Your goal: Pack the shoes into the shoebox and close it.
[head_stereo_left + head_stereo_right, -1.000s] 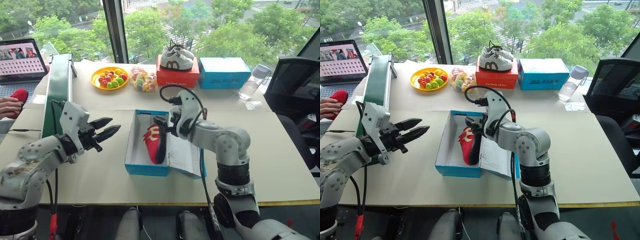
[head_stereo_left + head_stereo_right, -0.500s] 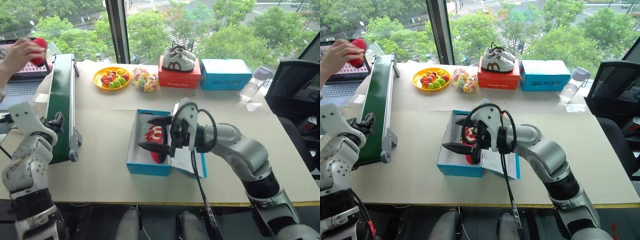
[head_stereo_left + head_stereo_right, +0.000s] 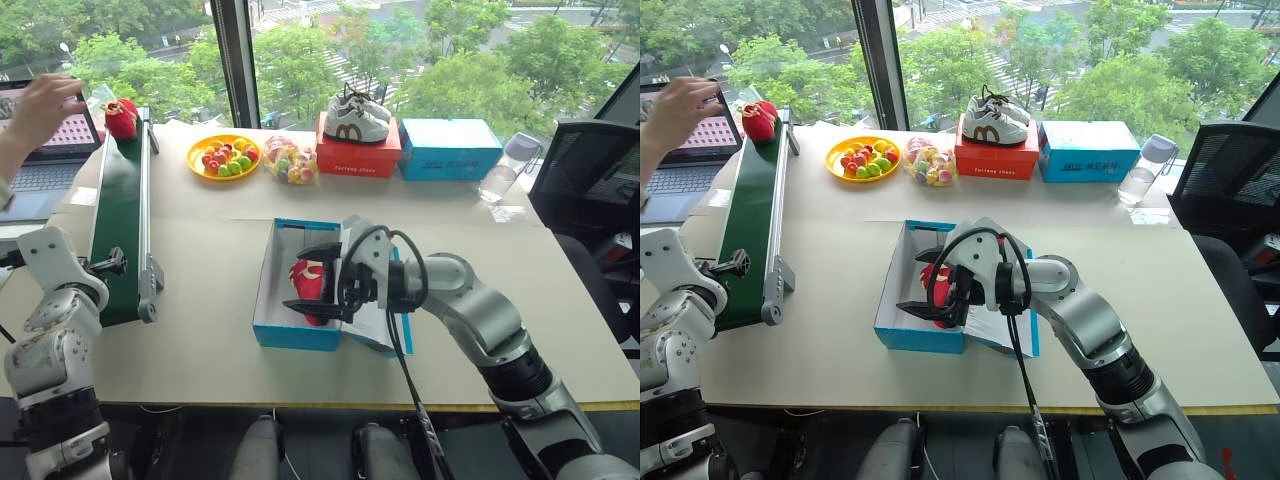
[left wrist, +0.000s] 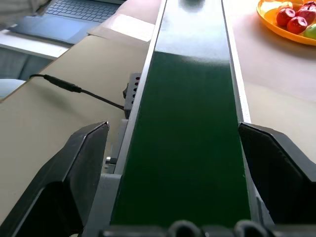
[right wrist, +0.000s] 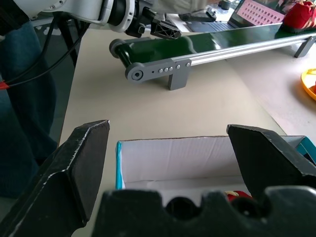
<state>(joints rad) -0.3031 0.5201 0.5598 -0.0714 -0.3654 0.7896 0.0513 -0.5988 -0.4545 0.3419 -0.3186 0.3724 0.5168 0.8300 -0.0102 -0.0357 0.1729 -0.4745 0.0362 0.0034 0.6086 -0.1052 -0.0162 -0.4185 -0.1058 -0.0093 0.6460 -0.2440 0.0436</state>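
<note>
The blue shoebox (image 3: 268,300) lies open mid-table, white inside, its lid (image 3: 388,325) folded out to the right. One red shoe (image 3: 308,283) lies in it. My right gripper (image 3: 312,281) hovers open just above that shoe, pointing left, with nothing between its fingers. The other red shoe (image 3: 121,117) sits on the far end of the green conveyor belt (image 3: 120,210), a person's hand (image 3: 40,103) just beside it. My left gripper (image 4: 173,127) stands open at the belt's near end, one finger on each side of the belt, holding nothing.
At the back stand a yellow fruit plate (image 3: 219,156), a candy bag (image 3: 288,158), white sneakers (image 3: 355,115) on a red box (image 3: 355,157), another blue box (image 3: 450,147) and a bottle (image 3: 500,170). A laptop (image 3: 45,165) lies left, a black chair (image 3: 590,180) right.
The person's hand has set the red shoe on the belt's far end. My left gripper swung left to the belt's near end and opened. My right gripper turned to point left over the box.
</note>
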